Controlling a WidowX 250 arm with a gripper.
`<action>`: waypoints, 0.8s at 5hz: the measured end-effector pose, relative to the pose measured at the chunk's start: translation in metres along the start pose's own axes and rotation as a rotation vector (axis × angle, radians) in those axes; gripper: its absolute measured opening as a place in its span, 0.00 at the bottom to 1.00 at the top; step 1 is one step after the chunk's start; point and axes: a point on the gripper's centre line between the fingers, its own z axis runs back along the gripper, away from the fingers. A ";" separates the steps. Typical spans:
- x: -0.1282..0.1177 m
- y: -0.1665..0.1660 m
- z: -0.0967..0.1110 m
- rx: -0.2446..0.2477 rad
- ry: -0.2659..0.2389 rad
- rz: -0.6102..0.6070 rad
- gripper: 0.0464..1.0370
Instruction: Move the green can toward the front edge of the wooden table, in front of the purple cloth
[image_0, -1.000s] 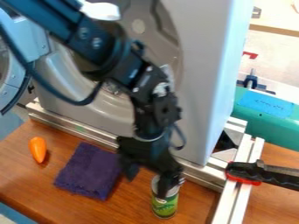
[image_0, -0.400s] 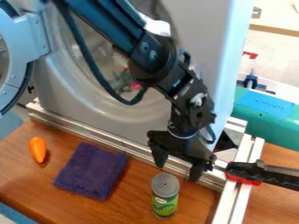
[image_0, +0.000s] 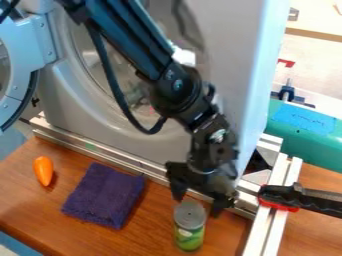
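My gripper (image_0: 197, 202) hangs right of centre, open, with its two fingers spread above and behind the top of an upright can (image_0: 190, 231). The can has a grey lid and a green label and stands on the wooden table (image_0: 150, 240). Nothing is visibly held. A folded purple cloth (image_0: 104, 195) lies left of the can. Farther left is an orange carrot-like object (image_0: 43, 171).
A grey front-loading machine (image_0: 227, 75) with its round door (image_0: 25, 65) swung out stands behind the table. Metal rails (image_0: 100, 150) run along its base and down the right. A black and red clamp (image_0: 294, 198) grips the right rail. A green case (image_0: 307, 137) sits beyond.
The gripper first went right, uncovering the top of the can, then came slightly left and down toward the can. The can, cloth and orange object have stayed put.
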 end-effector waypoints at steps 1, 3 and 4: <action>-0.014 0.016 -0.014 0.024 0.030 -0.011 0.96; -0.065 0.016 -0.014 -0.033 0.189 -0.024 0.96; -0.084 0.007 -0.010 -0.079 0.195 -0.046 0.96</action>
